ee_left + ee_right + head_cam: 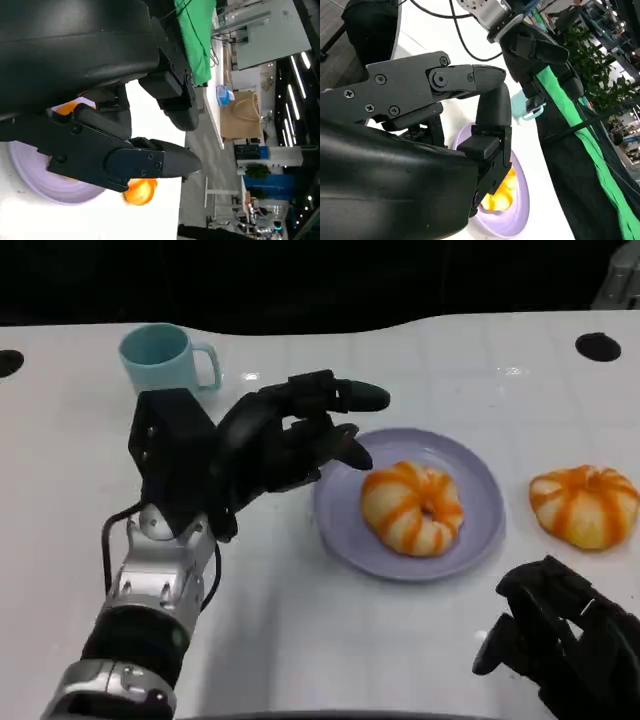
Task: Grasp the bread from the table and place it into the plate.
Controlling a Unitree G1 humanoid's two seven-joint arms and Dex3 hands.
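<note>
An orange-and-white striped bread (412, 507) lies on the lavender plate (345, 530) at the table's middle. A second striped bread (585, 504) lies on the table to the plate's right. My left hand (285, 435) hovers just left of the plate, fingers spread apart and holding nothing, tips near the plate's rim. My right hand (560, 635) sits low at the front right, below the second bread, fingers curled in with nothing in them. The left wrist view shows the plate (35, 175) and a bread (140, 192) beyond my fingers (150, 162). The right wrist view shows the plate (517, 210) with bread (502, 192).
A teal mug (165, 355) stands at the back left, behind my left hand. Two dark round holes (598, 346) mark the table's far corners. The table's dark back edge runs along the top.
</note>
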